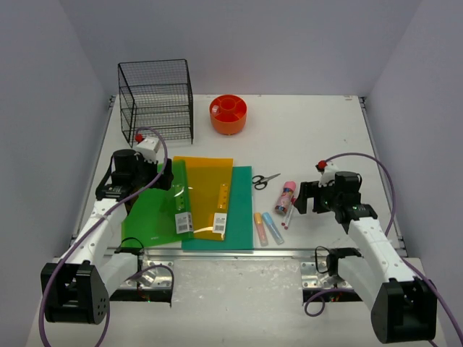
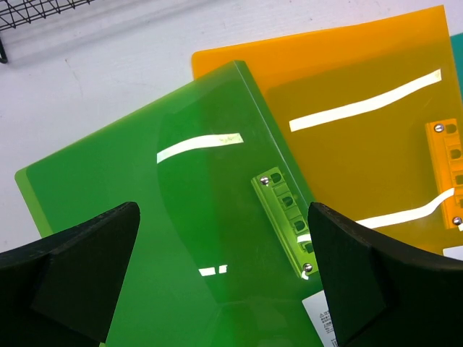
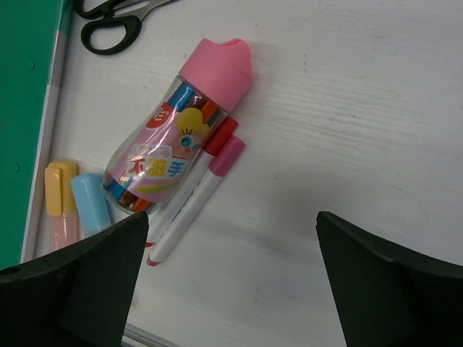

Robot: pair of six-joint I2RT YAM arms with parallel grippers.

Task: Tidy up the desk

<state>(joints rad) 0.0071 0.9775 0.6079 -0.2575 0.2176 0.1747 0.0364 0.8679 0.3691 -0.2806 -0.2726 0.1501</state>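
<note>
The white desk point(image 1: 311, 130) holds a green folder point(image 1: 152, 210), an orange folder point(image 1: 206, 191) and a teal folder point(image 1: 235, 217) overlapping near the front rail. My left gripper point(image 1: 168, 176) is open just above the green folder point(image 2: 181, 217), with the orange folder point(image 2: 362, 108) to its right. My right gripper point(image 1: 305, 199) is open and empty above bare desk, beside a pink-capped marker bottle point(image 3: 181, 123) and two loose markers point(image 3: 195, 195). Yellow and blue highlighters point(image 3: 69, 195) and black scissors point(image 3: 108, 22) lie further left.
A black wire tray rack point(image 1: 155, 97) stands at the back left. An orange round organizer point(image 1: 228, 114) sits at the back middle. The scissors point(image 1: 265, 180), the bottle point(image 1: 286, 196) and the highlighters point(image 1: 266, 228) lie between the folders and my right arm.
</note>
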